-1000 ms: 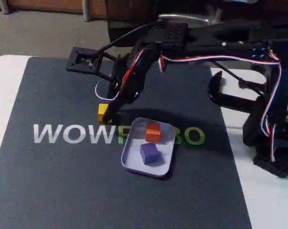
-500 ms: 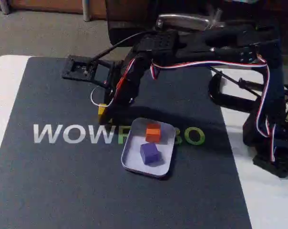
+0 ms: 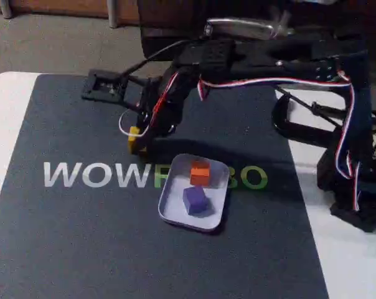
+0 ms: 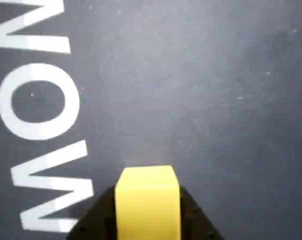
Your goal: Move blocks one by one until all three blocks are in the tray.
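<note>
My gripper [image 3: 137, 142] is shut on the yellow block [image 3: 134, 139], still on the dark mat just up and left of the tray [image 3: 170, 210]. In the wrist view the yellow block [image 4: 147, 200] sits between the black fingers [image 4: 93, 220] at the bottom edge, my gripper [image 4: 147, 212] closed around it. The orange block [image 3: 200, 173] and the purple block [image 3: 195, 200] lie inside the pale tray, orange at the far side, purple nearer the front.
The dark mat [image 3: 82, 237] carries white WOW lettering [image 3: 94, 175], also seen in the wrist view as lettering [image 4: 38, 100]. The arm's base and a clamp [image 3: 356, 180] stand at the right. White table edge [image 3: 4, 118] lies at the left.
The gripper has closed on the yellow block on the mat and the arm's upper links have shifted; the orange and purple blocks stay put in the tray.
</note>
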### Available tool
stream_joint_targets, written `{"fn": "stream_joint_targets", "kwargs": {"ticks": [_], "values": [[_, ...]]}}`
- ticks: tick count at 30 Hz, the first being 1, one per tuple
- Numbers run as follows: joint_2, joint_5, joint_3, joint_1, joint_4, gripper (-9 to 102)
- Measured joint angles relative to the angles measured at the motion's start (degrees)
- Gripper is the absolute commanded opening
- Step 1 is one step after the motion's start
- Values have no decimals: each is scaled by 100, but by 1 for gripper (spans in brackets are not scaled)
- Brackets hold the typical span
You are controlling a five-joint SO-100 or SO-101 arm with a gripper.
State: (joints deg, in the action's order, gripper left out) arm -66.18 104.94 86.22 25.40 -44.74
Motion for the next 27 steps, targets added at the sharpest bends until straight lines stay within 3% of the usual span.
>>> {"fn": "stream_joint_targets", "kwargs": {"ticks": [12,17,21,27], "values": [[-3146,272,1775,-475,-1020,-8],[-4096,923,2865,-747,-967,-8],[-4702,1450,3788,-932,-422,-8],[-4878,1608,4271,-1055,-88,-8]]}}
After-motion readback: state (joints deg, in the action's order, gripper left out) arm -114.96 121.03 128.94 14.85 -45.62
